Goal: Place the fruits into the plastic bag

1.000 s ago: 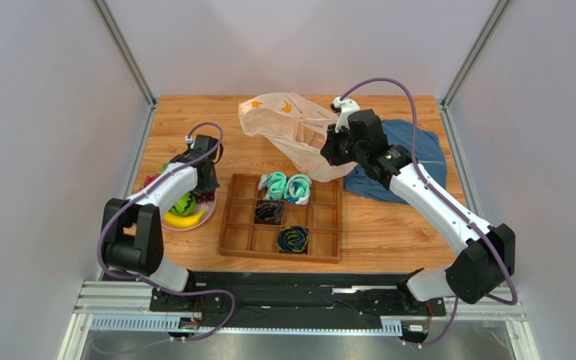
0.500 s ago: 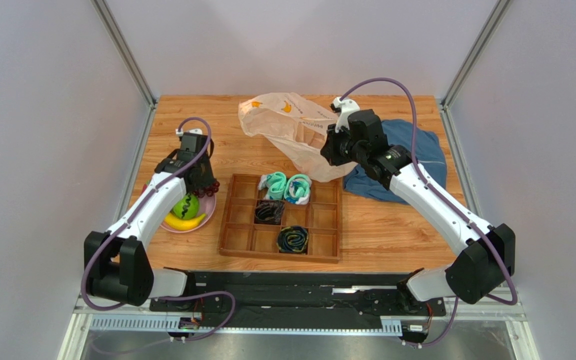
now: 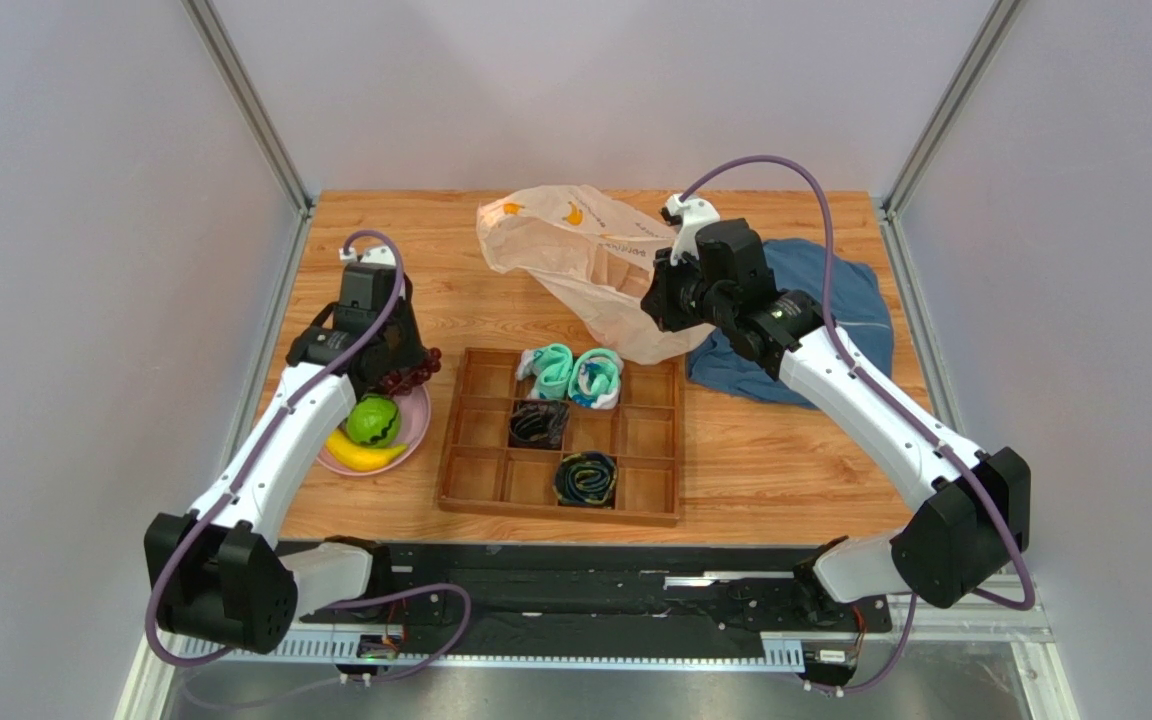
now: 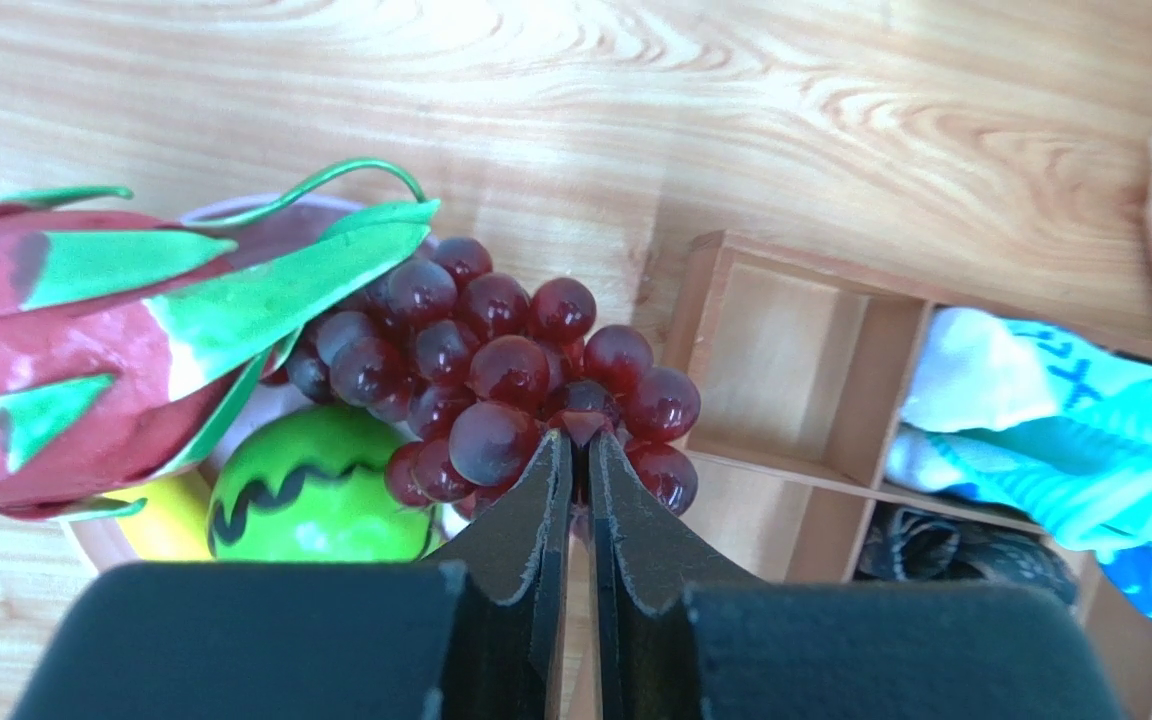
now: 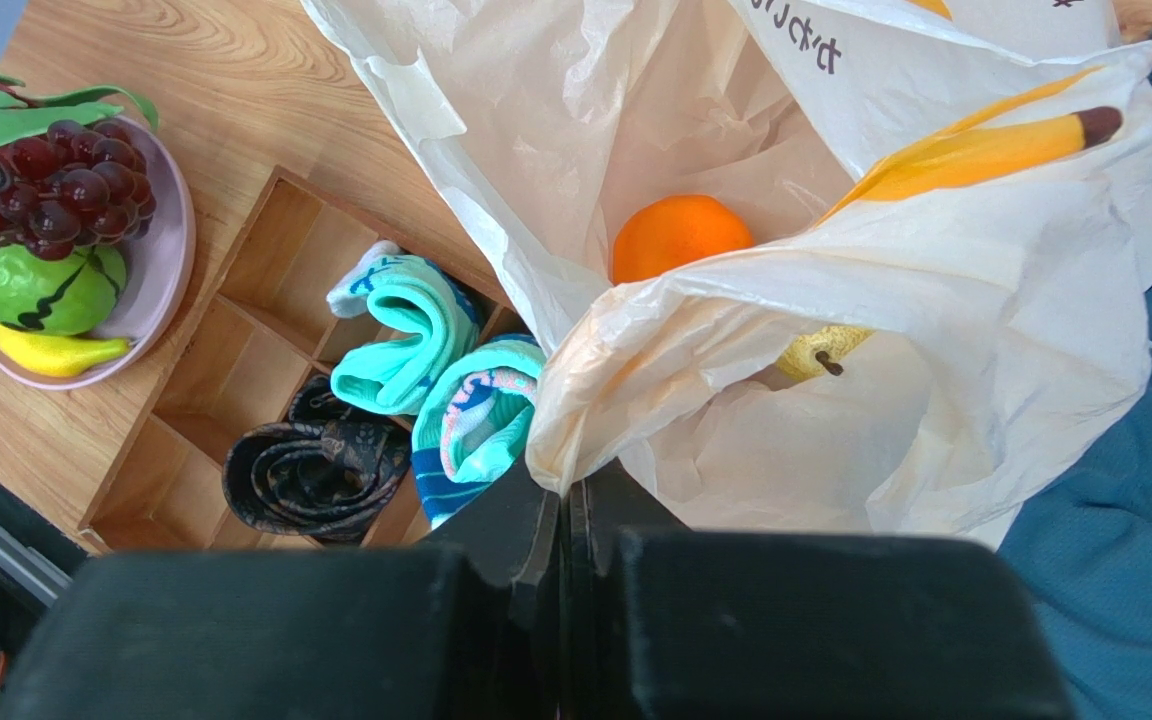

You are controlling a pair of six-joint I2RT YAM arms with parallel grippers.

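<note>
The left hand [image 4: 573, 450] is pinching the dark purple grapes [image 4: 515, 375]. Its two fingers are nearly pressed together on the near side of the bunch, over the far edge of the pink plate [image 5: 174, 248]. I cannot tell whether the bunch is hanging clear of the plate. On that plate the green striped melon [image 4: 319, 488] is sitting just beside the grapes. The banana [image 3: 357, 453] is lying along the near rim, and the red-pink dragon fruit [image 4: 86, 345] is lying at the left, its green leaves touching the bunch. The plate is standing on the tabletop [image 3: 778, 450] just left of a wooden compartment tray [image 3: 642, 450].

The right hand [image 5: 567, 503] is gripping the plastic bag [image 5: 868, 285], its fingers pressed together on a fold of the rim, and the mouth is gaping open. The bag is sitting at the far middle of the tabletop, behind the tray and touching the blue garment [image 3: 838, 293] on its right. The orange [image 5: 680, 237] is resting inside it. The pear [image 5: 823, 353] is showing partly past a fold just beside the orange.

In the tray, two teal rolled socks [image 3: 549, 365] are sitting side by side in the far row. Dark rolled socks [image 3: 537, 425] are lying in compartments nearer the arms.
</note>
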